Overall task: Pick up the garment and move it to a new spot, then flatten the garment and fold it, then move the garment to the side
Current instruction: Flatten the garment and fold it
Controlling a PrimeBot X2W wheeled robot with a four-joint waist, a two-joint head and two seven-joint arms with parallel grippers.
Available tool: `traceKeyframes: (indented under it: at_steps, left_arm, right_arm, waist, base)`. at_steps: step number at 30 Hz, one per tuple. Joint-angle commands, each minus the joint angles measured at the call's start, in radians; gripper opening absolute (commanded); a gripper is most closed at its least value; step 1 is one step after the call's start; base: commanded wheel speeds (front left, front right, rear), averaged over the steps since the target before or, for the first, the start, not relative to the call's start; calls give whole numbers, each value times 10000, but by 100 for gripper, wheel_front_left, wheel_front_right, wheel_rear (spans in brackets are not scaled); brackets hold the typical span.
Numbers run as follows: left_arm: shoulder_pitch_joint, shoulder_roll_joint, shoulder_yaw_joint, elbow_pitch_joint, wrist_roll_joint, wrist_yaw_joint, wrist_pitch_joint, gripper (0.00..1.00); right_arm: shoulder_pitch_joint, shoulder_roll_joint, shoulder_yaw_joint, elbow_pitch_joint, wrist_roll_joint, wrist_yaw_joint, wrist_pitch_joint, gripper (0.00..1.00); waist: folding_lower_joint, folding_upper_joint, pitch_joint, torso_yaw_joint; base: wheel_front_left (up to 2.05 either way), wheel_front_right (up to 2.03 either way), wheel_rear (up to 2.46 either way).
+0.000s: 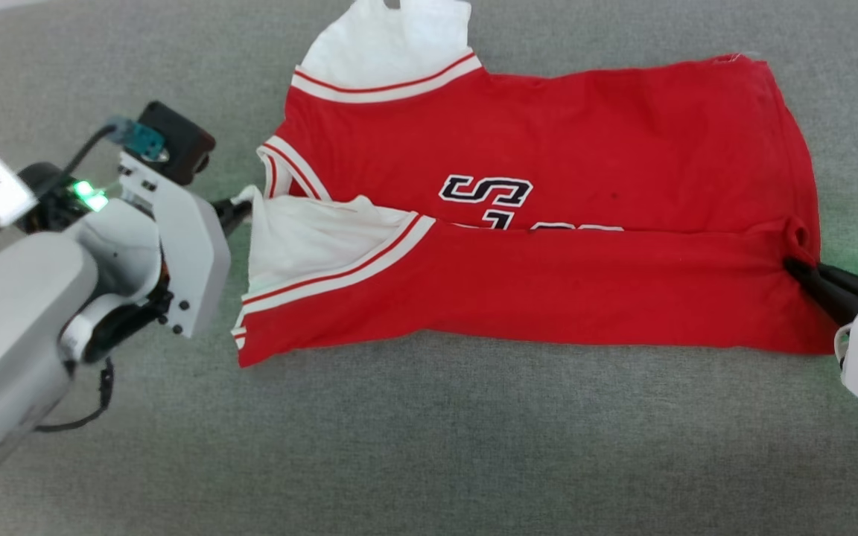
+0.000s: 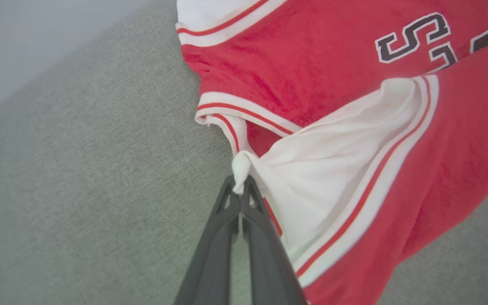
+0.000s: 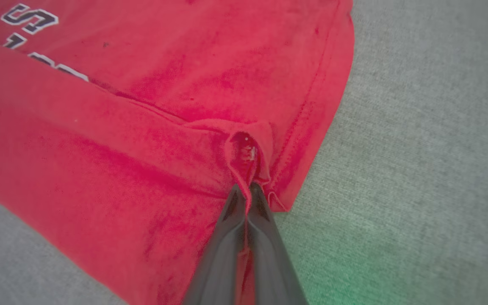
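**Lengthwise fold under way: near half of the shirt laid over the lettering, both ends pinched.**

The garment (image 1: 548,223) lies across the middle of the head view on the grey cloth surface (image 1: 429,447). Your left gripper (image 1: 241,210), centre left, has its jaws closed on the white sleeve tip (image 2: 240,169). Your right gripper (image 1: 801,268), at the right edge, has its jaws closed on a bunch of red hem (image 3: 248,148). Judgement: set both ends down together with the folded edge straight and taut, and release only once the cloth lies flat. The puckered hem may leave a crease.
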Motion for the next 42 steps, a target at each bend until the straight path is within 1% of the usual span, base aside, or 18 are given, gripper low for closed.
traceKeyframes:
  at_steps: [1, 4, 8, 10, 14, 19, 20, 21, 22, 23, 24, 25, 26, 27, 28, 35, 39, 42]
  left_arm:
    - [-123, -284, -47, 575, -160, -240, 84, 0]
    - [-108, -750, -149, 1411, -339, -565, 166, 0]
    - [-77, -1219, -267, 2346, -626, -901, 405, 0]
    - [-88, -1320, -319, 2541, -655, -937, 440, 0]
    - [-33, -1725, -424, 3211, -905, -1150, 664, 0]
    - [-140, -2073, -380, 3846, -1237, -1248, 800, 0]
    - [-178, -2108, -393, 3938, -1260, -1270, 826, 14]
    - [-208, -2130, -368, 4020, -1327, -1281, 820, 23]
    - [-225, -2170, -312, 4087, -1379, -1294, 773, 44]
    - [-255, -2209, -289, 4147, -1389, -1309, 742, 53]
    - [-307, -2206, -288, 4178, -1370, -1322, 732, 99]
    - [-336, -2211, -286, 4226, -1378, -1320, 733, 100]
    - [-347, -2222, -296, 4252, -1395, -1325, 756, 100]
    - [-369, -2206, -327, 4285, -1340, -1331, 764, 100]
    - [-384, -2213, -350, 4306, -1299, -1334, 764, 100]
    - [-273, -2160, -369, 4244, -1241, -1263, 593, 100]
    - [-202, -1972, -345, 4009, -1224, -1104, 550, 100]
    - [-166, -1776, -395, 3662, -1156, -938, 638, 100]
  right_arm:
    - [-224, 110, 161, 236, 110, -15, 149, 0]
    - [-407, 266, 438, 497, 192, -15, 334, 0]
    - [-550, 407, 773, 781, 462, -15, 671, 0]
    - [-616, 427, 859, 847, 525, -15, 777, 0]
    - [-837, 502, 1127, 1037, 684, -17, 1022, 0]
    - [-1088, 624, 1369, 1260, 805, -17, 1193, 0]
    - [-1156, 640, 1403, 1320, 821, -17, 1253, 0]
    - [-1193, 649, 1459, 1366, 859, -17, 1295, 0]
    - [-1197, 660, 1489, 1404, 917, -17, 1335, 0]
    - [-1221, 672, 1509, 1460, 953, -17, 1372, 0]
    - [-1244, 677, 1528, 1504, 1012, -17, 1415, 12]
    - [-1251, 672, 1562, 1540, 1060, -15, 1471, 22]
    - [-1261, 673, 1603, 1561, 1112, -15, 1501, 39]
    - [-1269, 670, 1635, 1586, 1148, -15, 1547, 82]
    - [-1270, 666, 1658, 1617, 1195, -11, 1572, 100]
    - [-1232, 541, 1734, 1630, 1310, -15, 1398, 100]
    - [-1228, 507, 1708, 1457, 1263, -14, 1059, 100]
    - [-1206, 429, 1605, 1226, 1036, -14, 540, 100]
  waist:
    - [-1, 0, 152, 5]
    - [-1, 0, 240, 21]
    - [-1, 0, 294, 24]
    - [-1, 0, 305, 19]
    - [-1, 0, 310, -10]
    - [-1, 0, 257, -43]
    - [-1, 0, 228, -43]
    - [-1, 0, 196, -45]
    - [-1, 0, 158, -36]
    - [-1, 0, 103, -18]
    - [-1, 0, 54, -6]
    - [-1, 0, -18, 17]
    - [-1, 0, -97, 41]
    - [-1, 0, -180, 66]
    - [-1, 0, -273, 96]
    - [-1, 0, -1008, 288]
    - [-1, 0, -1441, 336]
    - [-1, 0, -1702, 315]
  base:
    - [0, 0, 0]
    - [0, 0, 0]
    - [0, 0, 0]
    - [0, 0, 0]
    - [0, 0, 0]
    - [0, 0, 0]
    - [0, 0, 0]
    - [0, 0, 0]
    - [0, 0, 0]
    - [0, 0, 0]
    - [0, 0, 0]
    - [0, 0, 0]
    - [0, 0, 0]
    - [0, 0, 0]
    - [0, 0, 0]
    - [0, 0, 0]
    - [0, 0, 0]
    - [0, 0, 0]
